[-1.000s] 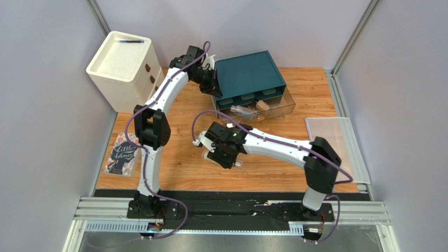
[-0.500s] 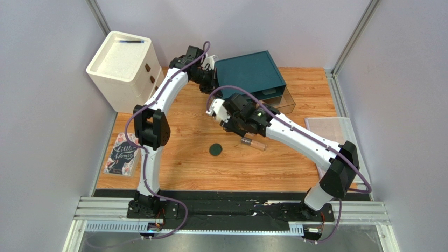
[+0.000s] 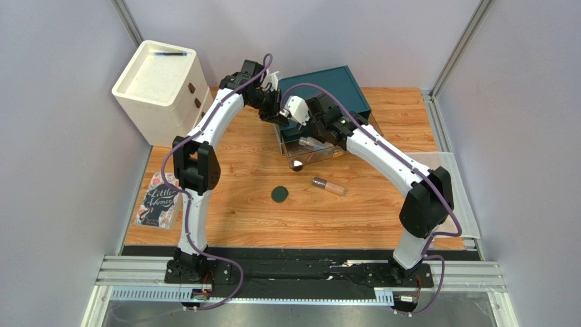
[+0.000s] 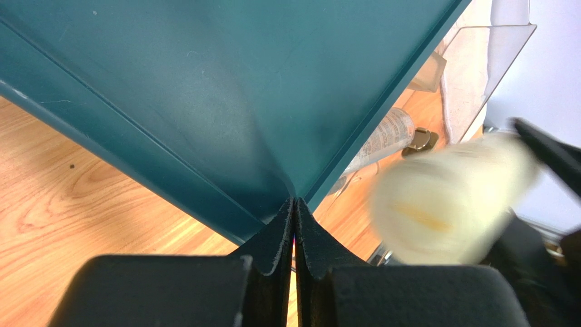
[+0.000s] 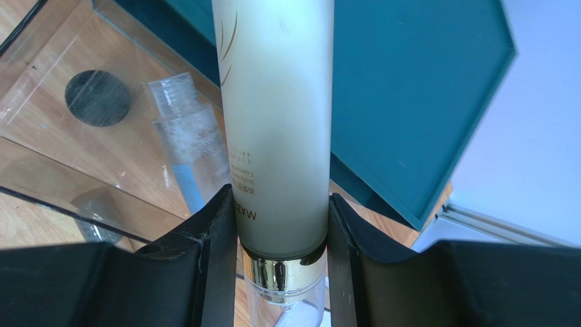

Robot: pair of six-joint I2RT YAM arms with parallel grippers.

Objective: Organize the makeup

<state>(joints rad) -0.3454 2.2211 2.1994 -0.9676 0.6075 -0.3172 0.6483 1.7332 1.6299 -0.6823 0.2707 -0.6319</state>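
Cream bottle [image 5: 276,136] is clamped between the fingers of your right gripper [image 5: 279,225]. That arm reaches far forward, over the clear drawer [image 3: 371,135] standing out of the teal organizer [image 3: 320,88]. Your left gripper [image 4: 294,211] is pinched tight at the organizer's corner. A clear spray bottle [image 5: 187,146] and black round jar [image 5: 97,98] lie in the drawer below. The dark-green compact [image 3: 279,195] and dark-capped tube [image 3: 329,185] lie on the table, well apart from both grippers.

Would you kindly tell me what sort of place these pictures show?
Probably a lab robot cell, not a home: the left arm and right arm mounted on a metal rail, and bare panel walls around a wooden table.
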